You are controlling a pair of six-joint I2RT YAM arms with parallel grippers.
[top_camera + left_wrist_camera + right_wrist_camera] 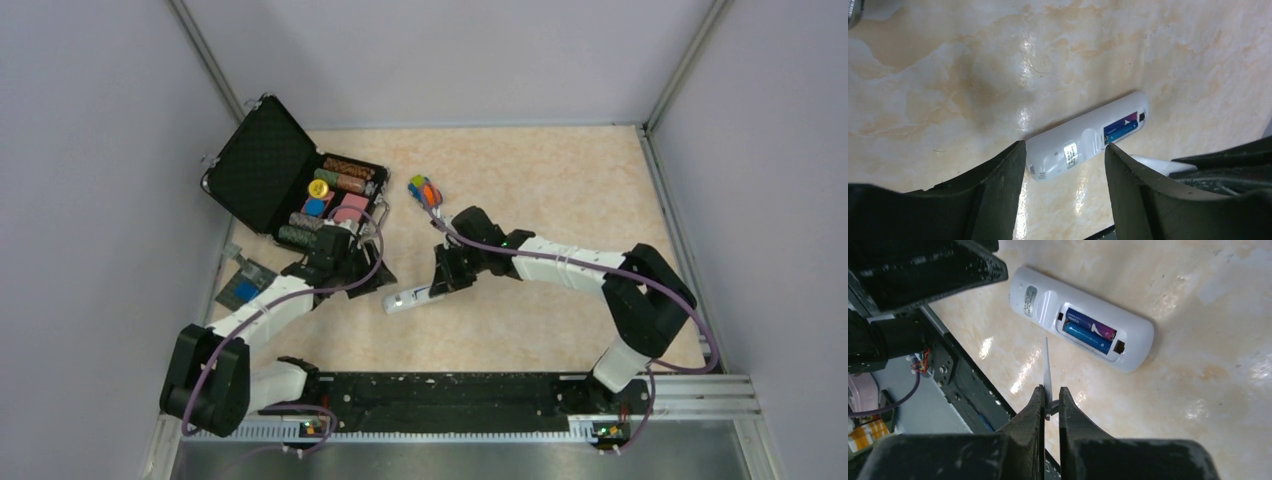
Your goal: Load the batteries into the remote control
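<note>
The white remote control lies face down on the table, its battery bay open. Both batteries, one blue and one blue-purple, lie side by side in the bay. My right gripper is shut on a thin white battery cover, held edge-on just short of the remote. My left gripper is open, its fingers either side of the remote's plain end, not touching it. The batteries and the cover also show in the left wrist view. In the top view, both grippers meet at the remote.
An open black case with striped chip stacks stands at the back left. A small orange-blue-green toy car sits behind the right gripper. A clear and blue item lies at the left edge. The black base rail runs along the front.
</note>
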